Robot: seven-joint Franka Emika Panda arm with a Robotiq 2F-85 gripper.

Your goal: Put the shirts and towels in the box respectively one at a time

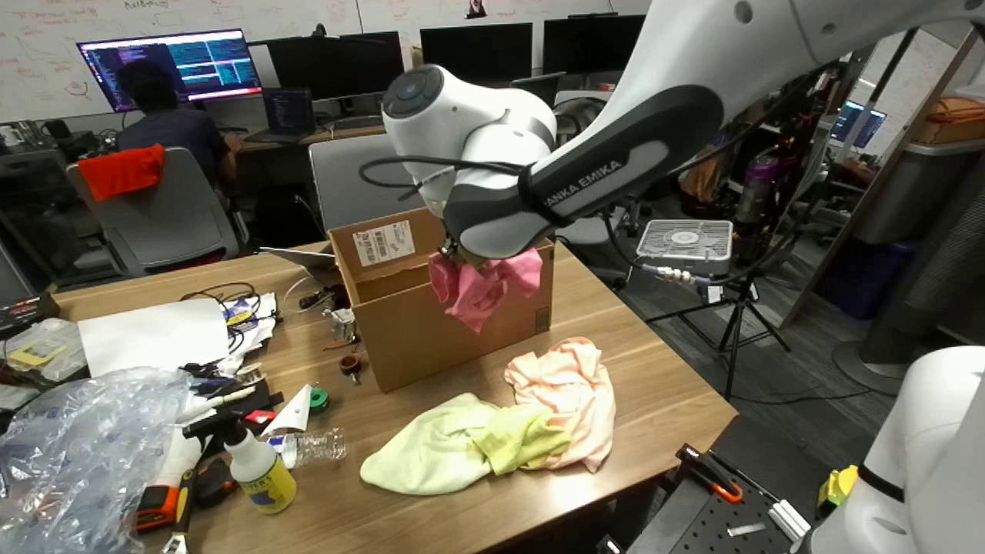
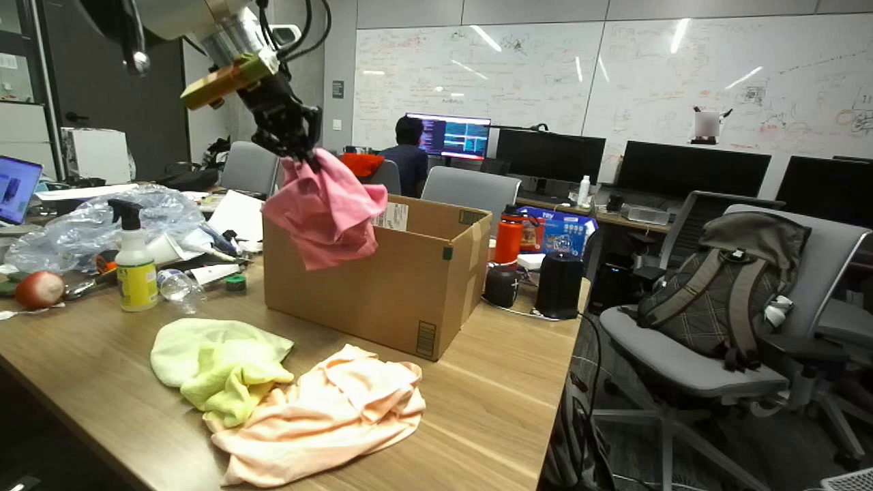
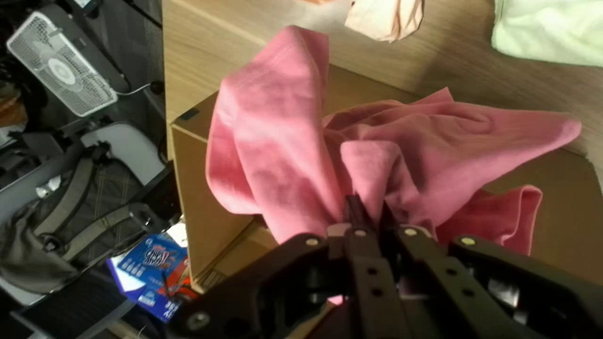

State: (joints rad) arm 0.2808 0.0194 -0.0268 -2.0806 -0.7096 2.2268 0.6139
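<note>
While the hand [image 3: 370, 212] pinches the pink cloth [image 2: 327, 218] by a bunched fold, left of the frame's middle in an exterior view, the box [image 2: 368, 303] stands open behind it on the tabletop [image 2: 491, 409], awaiting the load. The cloth hangs across the upper part of the near wall; in the wrist view its loose ends spread to both sides of the grip, and whether any touches the rim cannot be told. From where I stand, the step in hand appears to be the carry over that wall, not yet complete.

Recommended: raise the cloth until its lowest tail clears the rim, since a dragging fold could snag or shift the box. Release only with the bulk well inside the opening, lowered a little first; the cloth looks soft and should slump readily, though a corner could end up draped outside. Part the hand fully and withdraw upward, checking for a clinging fold.

Outstanding, at lower middle of the frame in an exterior view: a peach cloth [image 1: 569, 392], a yellow-green cloth [image 1: 523, 440] and a pale green cloth [image 1: 431, 450], bunched in contact. Each calls for its own trip.
</note>
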